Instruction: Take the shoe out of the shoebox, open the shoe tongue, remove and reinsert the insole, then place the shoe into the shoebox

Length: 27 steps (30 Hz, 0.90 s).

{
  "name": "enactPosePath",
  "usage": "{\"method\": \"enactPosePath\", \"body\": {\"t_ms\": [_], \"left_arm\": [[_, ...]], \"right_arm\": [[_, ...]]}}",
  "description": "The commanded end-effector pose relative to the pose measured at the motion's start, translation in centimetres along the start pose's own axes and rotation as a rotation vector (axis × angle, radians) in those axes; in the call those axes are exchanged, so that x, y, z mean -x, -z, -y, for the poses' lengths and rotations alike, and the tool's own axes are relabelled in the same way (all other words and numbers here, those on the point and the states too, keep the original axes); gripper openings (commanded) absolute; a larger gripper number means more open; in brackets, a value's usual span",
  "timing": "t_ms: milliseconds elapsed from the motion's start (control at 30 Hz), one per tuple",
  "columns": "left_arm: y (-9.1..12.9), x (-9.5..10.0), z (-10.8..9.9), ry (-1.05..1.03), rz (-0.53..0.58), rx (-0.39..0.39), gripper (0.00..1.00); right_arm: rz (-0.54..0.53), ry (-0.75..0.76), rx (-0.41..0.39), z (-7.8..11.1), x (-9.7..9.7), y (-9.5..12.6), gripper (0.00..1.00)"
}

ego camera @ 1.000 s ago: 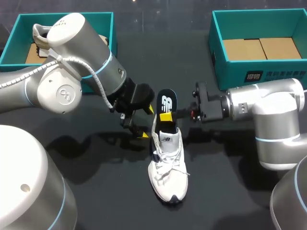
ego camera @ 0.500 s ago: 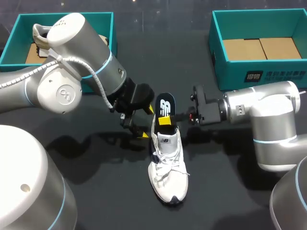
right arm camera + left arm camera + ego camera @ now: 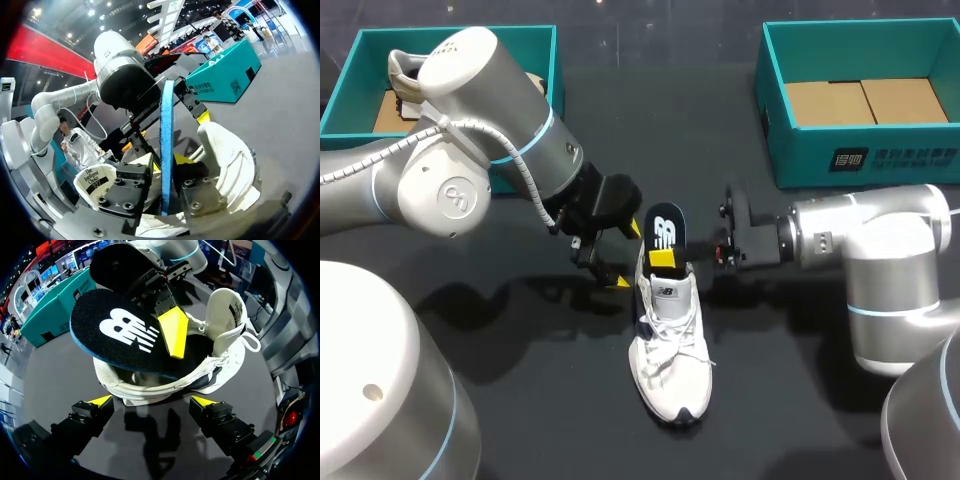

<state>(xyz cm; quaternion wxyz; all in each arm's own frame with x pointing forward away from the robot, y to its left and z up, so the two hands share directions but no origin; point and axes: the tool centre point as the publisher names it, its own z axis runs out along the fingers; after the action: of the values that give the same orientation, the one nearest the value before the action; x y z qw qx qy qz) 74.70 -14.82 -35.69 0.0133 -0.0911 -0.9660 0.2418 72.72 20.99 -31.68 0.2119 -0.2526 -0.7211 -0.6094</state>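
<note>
A white shoe [image 3: 670, 345] lies on the dark table, toe toward me. A black insole [image 3: 662, 230] with a white logo stands slanted out of its heel opening, lower end inside the shoe. My right gripper [image 3: 663, 258] reaches in from the right with the insole [image 3: 167, 125] between its fingers; a thin gap shows beside the insole, so it is open. One of its yellow fingertips [image 3: 172, 332] lies on the insole's [image 3: 120, 330] top face. My left gripper [image 3: 627, 255] stands wide open just left of the heel [image 3: 150, 385], holding nothing.
A teal shoebox [image 3: 460, 32] at the back left holds another shoe [image 3: 402, 72], partly hidden by my left arm. A second teal shoebox [image 3: 860, 155] with a cardboard floor stands at the back right. Bare dark table lies in front of the shoe.
My right gripper has come down and toward the shoe, pushing the insole lower into the heel opening, and its fingers have parted slightly. The left arm has not moved.
</note>
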Motion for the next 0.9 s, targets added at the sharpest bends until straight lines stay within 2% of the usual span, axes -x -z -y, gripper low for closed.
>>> {"method": "enactPosePath", "body": {"t_ms": [33,167,233,267,300,467,633,900], "left_arm": [[-0.1,0.0,0.0,0.0,0.0,0.001,1.0],[-0.1,0.0,0.0,0.0,0.0,0.001,1.0],[-0.1,0.0,0.0,0.0,0.0,0.001,1.0],[-0.1,0.0,0.0,0.0,0.0,0.001,1.0],[-0.1,0.0,0.0,0.0,0.0,0.001,1.0],[-0.1,0.0,0.0,0.0,0.0,0.001,1.0],[-0.1,0.0,0.0,0.0,0.0,0.001,1.0],[-0.1,0.0,0.0,0.0,0.0,0.001,1.0]], "right_arm": [[0.003,0.027,-0.037,-2.0,-0.2,0.3,0.36],[0.003,0.05,-0.041,-2.3,0.0,0.4,0.28],[0.002,0.052,-0.04,-2.7,0.5,0.6,0.19],[0.0,0.05,-0.039,-2.8,0.6,0.6,0.05],[-0.003,0.046,-0.038,-2.9,0.8,0.6,0.0],[-0.01,0.018,-0.032,-2.6,1.3,0.7,0.0],[-0.021,-0.023,-0.024,-1.3,1.7,0.5,0.0],[-0.015,-0.084,0.005,1.0,0.9,0.3,0.0]]}}
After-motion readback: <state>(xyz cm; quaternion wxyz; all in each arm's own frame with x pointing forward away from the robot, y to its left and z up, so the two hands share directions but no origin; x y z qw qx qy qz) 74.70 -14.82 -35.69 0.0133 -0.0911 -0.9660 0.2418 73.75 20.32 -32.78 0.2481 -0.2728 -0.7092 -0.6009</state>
